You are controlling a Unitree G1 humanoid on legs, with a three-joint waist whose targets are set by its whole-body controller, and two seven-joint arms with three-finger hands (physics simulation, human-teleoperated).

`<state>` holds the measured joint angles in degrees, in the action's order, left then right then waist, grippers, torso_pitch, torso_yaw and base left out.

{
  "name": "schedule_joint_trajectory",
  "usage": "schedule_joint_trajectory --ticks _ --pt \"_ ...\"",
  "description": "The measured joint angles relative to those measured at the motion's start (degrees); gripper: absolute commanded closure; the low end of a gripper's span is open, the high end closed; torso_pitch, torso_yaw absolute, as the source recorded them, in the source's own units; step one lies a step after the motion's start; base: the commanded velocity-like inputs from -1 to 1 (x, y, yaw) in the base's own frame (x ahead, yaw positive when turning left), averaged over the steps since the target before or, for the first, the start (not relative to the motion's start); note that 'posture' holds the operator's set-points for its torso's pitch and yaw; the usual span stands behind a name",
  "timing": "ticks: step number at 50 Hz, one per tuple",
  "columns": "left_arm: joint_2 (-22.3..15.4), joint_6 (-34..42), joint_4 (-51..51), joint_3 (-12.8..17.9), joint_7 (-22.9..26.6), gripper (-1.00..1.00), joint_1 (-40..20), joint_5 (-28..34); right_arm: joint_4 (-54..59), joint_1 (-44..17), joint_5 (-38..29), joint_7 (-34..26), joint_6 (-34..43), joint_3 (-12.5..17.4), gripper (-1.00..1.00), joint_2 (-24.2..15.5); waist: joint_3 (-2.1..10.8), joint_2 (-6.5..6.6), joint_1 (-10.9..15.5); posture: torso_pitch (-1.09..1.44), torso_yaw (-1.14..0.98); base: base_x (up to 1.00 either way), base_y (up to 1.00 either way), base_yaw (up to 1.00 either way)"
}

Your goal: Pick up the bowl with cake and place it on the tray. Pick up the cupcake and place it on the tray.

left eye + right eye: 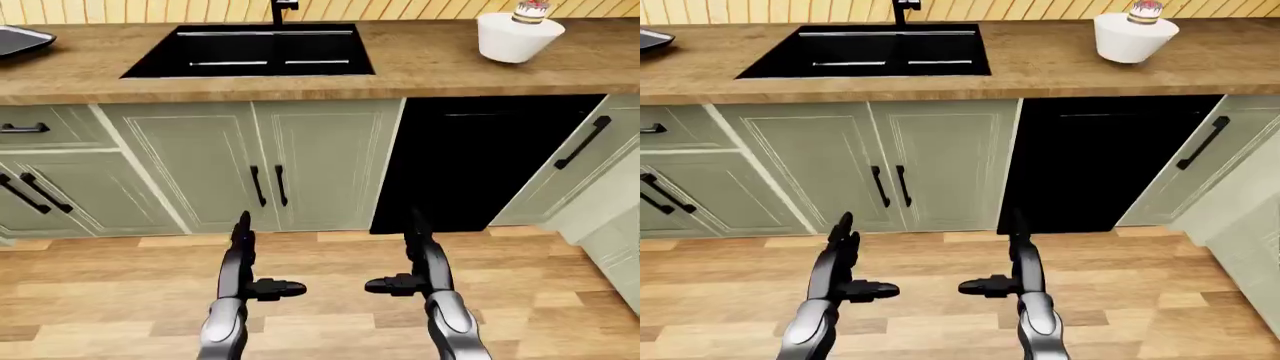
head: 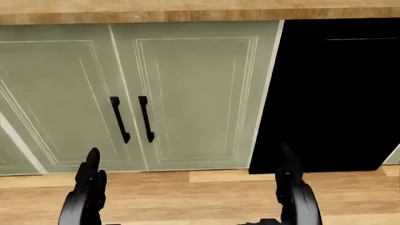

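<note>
One white bowl (image 1: 519,36) holding a cake (image 1: 531,10) stands on the wooden worktop (image 1: 430,60) at the upper right of the left-eye view, well right of the single black sink (image 1: 250,51). One dark tray (image 1: 20,40) shows only partly at that view's upper left edge. No cupcake can be made out apart from it. Below, two hands hang over the wood floor (image 1: 330,262), well apart from the worktop: the left hand (image 1: 245,274) and right hand (image 1: 420,270), each with fingers (image 1: 282,288) spread, released, holding and touching nothing.
</note>
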<state>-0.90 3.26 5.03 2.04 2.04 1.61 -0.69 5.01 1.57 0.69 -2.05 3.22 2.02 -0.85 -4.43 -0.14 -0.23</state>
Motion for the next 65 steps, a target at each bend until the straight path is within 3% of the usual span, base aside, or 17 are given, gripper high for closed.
schedule_joint_trajectory --ticks 3,5,8,12,22,28,31,33,41,44,48,53,56,58,60,62,65 --pt "-0.7 -0.4 -5.8 0.7 -0.2 -1.0 -0.7 0.6 -7.5 -0.9 0.1 -0.1 1.7 -0.7 -1.0 0.1 3.11 -0.19 0.3 0.0 0.0 0.0 0.0 0.0" --pt "-0.5 0.0 -9.0 1.1 0.2 -1.0 -0.2 0.1 -9.5 -1.1 -0.1 -0.1 1.2 -1.6 -1.0 0.6 2.3 -0.55 0.4 0.0 0.0 0.0 0.0 0.0" --pt "-0.1 1.1 -9.8 0.5 0.7 -1.0 0.9 -0.5 -8.8 -0.7 -0.6 -0.2 1.3 -2.7 -1.0 0.8 3.47 -0.29 0.6 0.0 0.0 0.0 0.0 0.0" --pt "-0.3 6.6 -13.9 0.3 0.9 -1.0 1.1 -0.7 -9.7 -2.3 -1.5 0.1 5.5 -2.7 -1.0 0.6 2.99 -0.09 0.4 0.0 0.0 0.0 0.0 0.0" --pt "-4.3 32.7 -41.9 7.1 -0.3 -1.0 -11.2 -5.0 -30.2 -15.7 -0.3 1.2 25.1 -0.5 -1.0 -1.0 4.68 0.2 0.5 0.0 0.0 0.0 0.0 0.0" --pt "-7.1 42.8 -45.9 9.0 -1.4 -1.0 -17.1 -7.7 -36.4 -19.1 1.2 2.4 33.1 0.3 -1.0 -1.7 4.37 0.65 0.8 0.0 0.0 0.0 -0.14 0.0" --pt "-7.3 42.9 -44.1 8.8 -1.6 -1.0 -15.9 -7.4 -37.1 -18.3 1.6 2.4 34.3 -0.7 -1.0 -1.3 3.61 3.3 1.0 0.0 0.0 0.0 -0.52 0.0" --pt "-7.2 42.9 -42.8 8.4 -1.4 -1.0 -15.8 -7.1 -36.7 -18.0 1.9 2.3 34.3 -0.8 -1.0 -1.2 3.73 3.44 1.0 0.0 0.0 0.0 -0.51 0.0" --pt "-6.9 40.6 -41.5 8.6 -0.4 -1.0 -15.0 -6.8 -33.4 -15.8 2.5 1.4 30.7 -1.9 -1.0 -0.7 2.08 -1.43 2.9 0.0 0.0 0.17 -0.65 0.0" --pt "-7.5 40.7 -41.8 9.9 -0.5 -1.0 -16.2 -7.1 -33.7 -15.9 2.2 1.2 30.6 -2.1 -1.0 -0.5 3.15 -4.2 3.5 0.0 0.0 0.38 -0.82 0.0" --pt "-6.9 40.3 -41.6 8.3 -0.2 -1.0 -15.5 -8.0 -33.4 -15.5 1.6 1.5 30.9 -0.6 -1.0 -0.9 2.02 -3.32 2.0 0.0 0.0 0.38 -0.82 0.0" --pt "-7.7 40.3 -40.6 9.8 -0.4 -1.0 -16.5 -8.9 -31.4 -16.8 1.6 1.3 29.3 -0.5 -1.0 -1.2 1.16 -0.96 1.3 0.0 0.0 0.37 -0.61 0.0" --pt "-7.9 38.6 -40.3 10.3 -0.8 -1.0 -16.8 -8.8 -31.3 -17.4 1.7 1.2 29.4 -1.0 -1.0 -1.0 1.24 0.74 2.7 0.0 0.0 0.38 -0.38 0.0" --pt "-7.9 37.9 -39.0 10.4 -0.8 -1.0 -16.0 -8.9 -31.6 -16.8 1.7 1.3 29.8 -1.7 -1.0 -0.5 0.05 1.17 3.3 0.0 0.0 0.37 -0.28 0.0" --pt "-8.1 38.4 -38.0 10.7 -0.8 -1.0 -15.4 -9.2 -31.3 -16.3 1.9 1.2 30.9 -2.0 -1.0 -0.4 1.44 2.11 3.2 0.0 0.0 0.36 -0.27 0.0" --pt "-8.6 38.7 -38.1 11.0 -0.9 -1.0 -16.3 -9.5 -31.7 -16.8 1.9 1.5 31.7 -1.5 -1.0 -0.4 2.55 1.57 3.4 0.0 0.0 0.36 -0.27 0.0" --pt "-9.1 37.6 -39.8 11.3 -1.0 -1.0 -17.5 -10.0 -33.2 -17.6 1.9 1.9 30.8 -1.2 -1.0 -0.4 2.33 -1.38 2.8 0.0 0.0 0.36 -0.26 0.0"
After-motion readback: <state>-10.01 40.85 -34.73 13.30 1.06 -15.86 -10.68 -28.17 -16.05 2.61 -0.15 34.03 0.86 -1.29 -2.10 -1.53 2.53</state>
